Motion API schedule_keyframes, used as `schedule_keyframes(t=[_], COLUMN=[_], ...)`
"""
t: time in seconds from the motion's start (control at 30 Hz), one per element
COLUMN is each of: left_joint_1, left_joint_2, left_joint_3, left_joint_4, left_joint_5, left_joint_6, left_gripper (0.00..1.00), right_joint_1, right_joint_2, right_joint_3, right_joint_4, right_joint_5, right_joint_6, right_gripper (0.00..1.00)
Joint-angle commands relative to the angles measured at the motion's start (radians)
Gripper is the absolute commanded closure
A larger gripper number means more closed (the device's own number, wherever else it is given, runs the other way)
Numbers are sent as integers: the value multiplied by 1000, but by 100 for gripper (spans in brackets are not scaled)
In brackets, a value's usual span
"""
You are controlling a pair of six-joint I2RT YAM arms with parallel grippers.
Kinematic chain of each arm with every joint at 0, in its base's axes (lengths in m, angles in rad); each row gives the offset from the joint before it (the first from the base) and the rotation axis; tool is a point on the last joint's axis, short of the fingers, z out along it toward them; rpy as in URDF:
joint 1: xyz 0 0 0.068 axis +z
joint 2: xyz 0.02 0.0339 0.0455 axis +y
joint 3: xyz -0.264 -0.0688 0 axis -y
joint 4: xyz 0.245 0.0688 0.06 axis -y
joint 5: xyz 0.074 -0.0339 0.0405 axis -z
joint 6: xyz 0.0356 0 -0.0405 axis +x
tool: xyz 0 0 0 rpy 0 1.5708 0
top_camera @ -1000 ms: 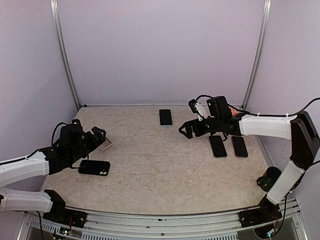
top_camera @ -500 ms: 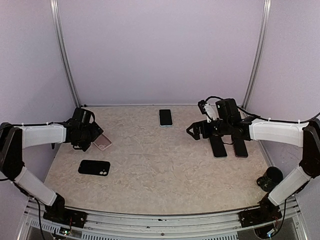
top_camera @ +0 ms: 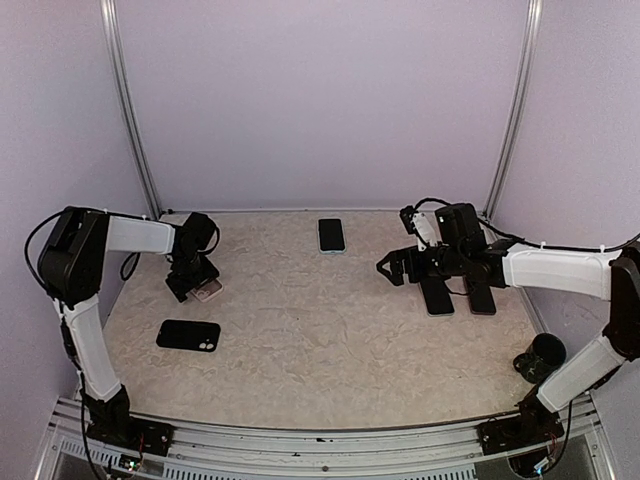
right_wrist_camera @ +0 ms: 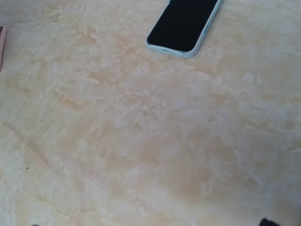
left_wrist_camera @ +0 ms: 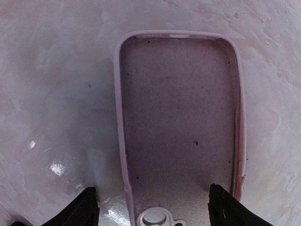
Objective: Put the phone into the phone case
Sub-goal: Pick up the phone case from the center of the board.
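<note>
The marbled beige worktop (top_camera: 320, 340) is closed in by pale lilac walls (top_camera: 320, 100). The left arm (top_camera: 140, 235) reaches out along the left side and bends down at the wrist. The right arm (top_camera: 560, 268) stretches in from the right, lying low over the surface.

The left gripper (top_camera: 192, 282) points down at the phone case (top_camera: 208, 290), which lies at the left of the worktop toward the back. In the left wrist view this pink case (left_wrist_camera: 178, 117) lies flat with its hollow side up and nothing in it, the camera cut-out at the end nearest the gripper. The jaws are spread wide. The dark fingertips (left_wrist_camera: 84, 207) stand either side of that near end, the left one clear of the rim and the right one over the case's right edge. I cannot tell whether it touches.

The right gripper (top_camera: 392, 268) hangs with its jaws wide apart and nothing between them, just left of two dark phones (top_camera: 436, 294) lying side by side, screens up.

A pale-edged phone (top_camera: 331, 235) lies screen up at the back centre, well apart from both grippers. A black slab (top_camera: 188, 335) with a camera corner lies near the left front. I cannot tell whether it is a phone or a case.
</note>
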Motion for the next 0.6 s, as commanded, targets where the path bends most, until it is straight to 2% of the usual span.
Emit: schedule_keyframes(t=[0.0, 0.1, 0.2, 0.37, 0.57], left_joint_1=[-3, -4, -7, -17, -21], left_joint_2=[-44, -61, -62, -41, -24], left_joint_3=[-32, -37, -37, -42, -71], left_joint_4=[-48, -29, -29, -38, -29], left_joint_5=[-16, -15, -13, -4, 9], left_joint_6=[-27, -9, -8, -10, -12], left_gripper=[23, 27, 37, 62, 71], right_joint_1=[-7, -7, -8, -7, -7], right_joint_2=[-20, -13, -6, -5, -11], right_joint_3=[-11, -10, -3, 3, 5], right_joint_4=[32, 36, 36, 37, 32], right_joint_5=[-7, -18, -27, -31, -29], right_joint_6=[7, 11, 13, 11, 9], right_gripper=[1, 1, 1, 1, 1])
